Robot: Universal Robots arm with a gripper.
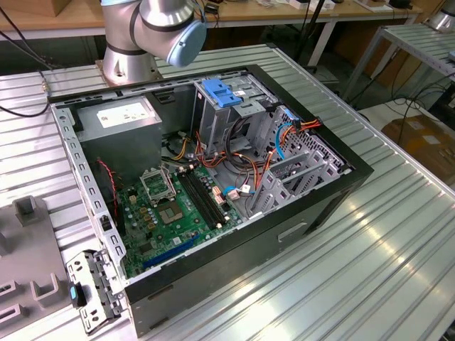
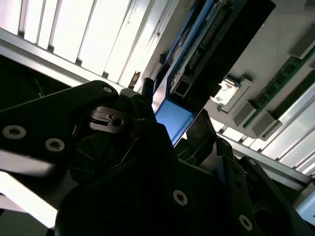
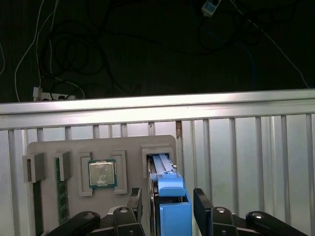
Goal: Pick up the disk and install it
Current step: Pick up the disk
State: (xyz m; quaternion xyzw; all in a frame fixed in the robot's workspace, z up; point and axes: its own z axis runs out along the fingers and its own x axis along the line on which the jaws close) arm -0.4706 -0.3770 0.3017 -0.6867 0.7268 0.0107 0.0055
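Robotics lab or electronics workshop, ribbed aluminium workbench (image 1: 370,270), open computer case (image 1: 213,192) with bare green circuit board (image 1: 170,213), robot arm (image 1: 153,35) bolted alongside, wooden benches (image 1: 57,18) behind, loose cables (image 3: 54,54) on dark floor

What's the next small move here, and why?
Probably close the fingers on the disk before drawing it straight out along its slot. In the first wrist view the hand straddles the disk, which stands on edge with one end seated in the grey holder tray; pulling sideways would likely jam it.

Wrist views dim, perhaps backlit; glare on the table (image 2: 98,34)
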